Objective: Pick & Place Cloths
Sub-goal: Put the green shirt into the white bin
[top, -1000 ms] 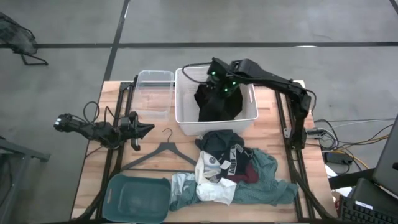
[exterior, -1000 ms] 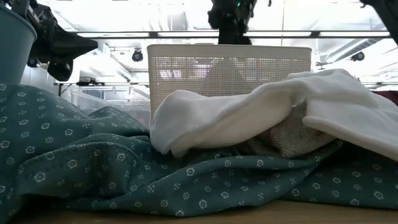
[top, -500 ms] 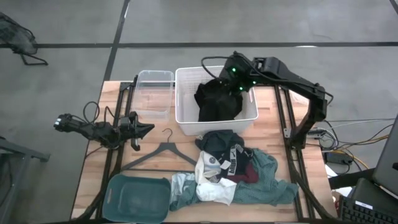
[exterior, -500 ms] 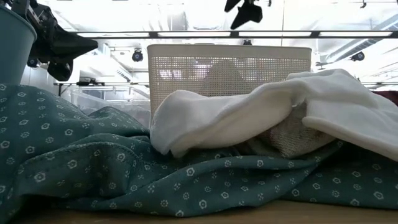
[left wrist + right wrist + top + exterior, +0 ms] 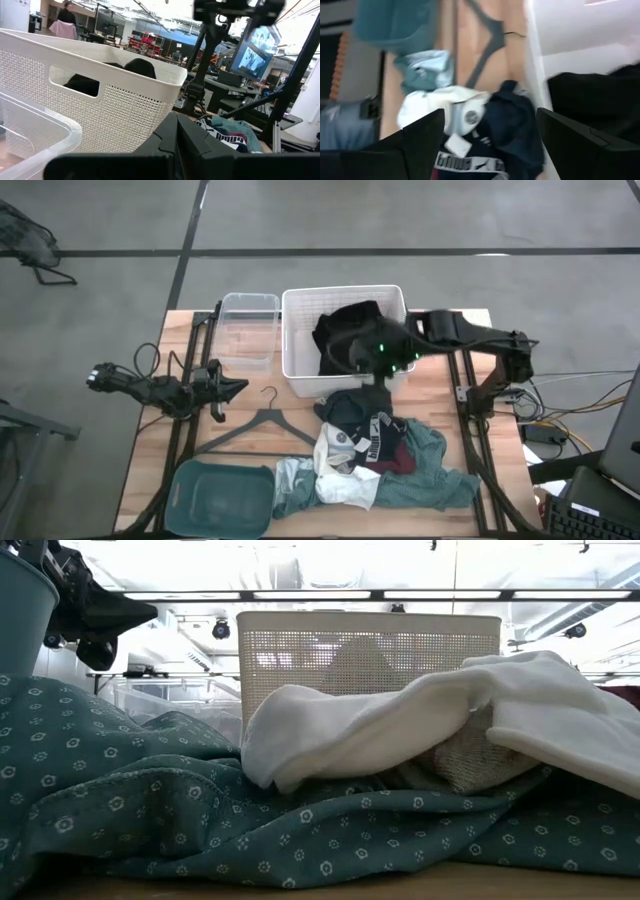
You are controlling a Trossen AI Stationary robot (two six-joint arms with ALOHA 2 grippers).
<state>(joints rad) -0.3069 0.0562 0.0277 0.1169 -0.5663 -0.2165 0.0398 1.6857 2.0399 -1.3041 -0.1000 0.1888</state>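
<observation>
- Cloth pile (image 5: 375, 455) heaped at the surface's 5 o'clock; teal one (image 5: 150, 810) nearest.
- Your right gripper (image 5: 385, 360), jaws spread and empty, hangs over the white basket (image 5: 300, 360) front rim; black garment (image 5: 345, 335) lies inside.
- Judged next: descend onto the pile, pinch one cloth.
- Left gripper (image 5: 225, 387) waits at 9 o'clock, jaws pressed together.

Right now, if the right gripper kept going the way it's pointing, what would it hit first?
Probably the dark navy garment at the near edge of the cloth pile, just past the white basket. The right gripper is open and aimed at it, though depth is unclear.
</observation>
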